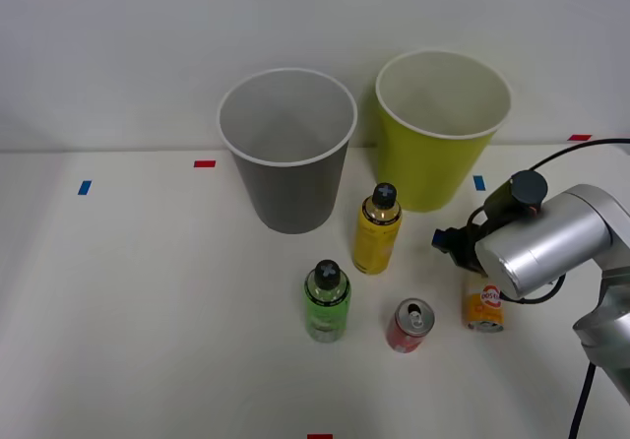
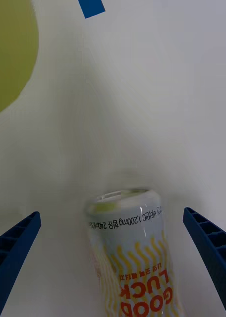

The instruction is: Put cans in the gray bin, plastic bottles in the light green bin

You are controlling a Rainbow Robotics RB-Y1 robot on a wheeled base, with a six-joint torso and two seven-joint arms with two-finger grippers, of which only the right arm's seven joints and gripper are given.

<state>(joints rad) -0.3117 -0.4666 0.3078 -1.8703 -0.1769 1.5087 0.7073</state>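
Right gripper (image 2: 113, 277) is spread wide, one blue finger (image 2: 16, 252) each side of the white-and-orange container (image 2: 130, 247), neither touching it. On the table, that container (image 1: 484, 306) lies on its side at three o'clock from the red can (image 1: 409, 325), partly hidden under the wrist.

The gray bin (image 1: 286, 150) stands left of the light green bin (image 1: 442, 129), bottles and can (image 1: 409, 325) before them
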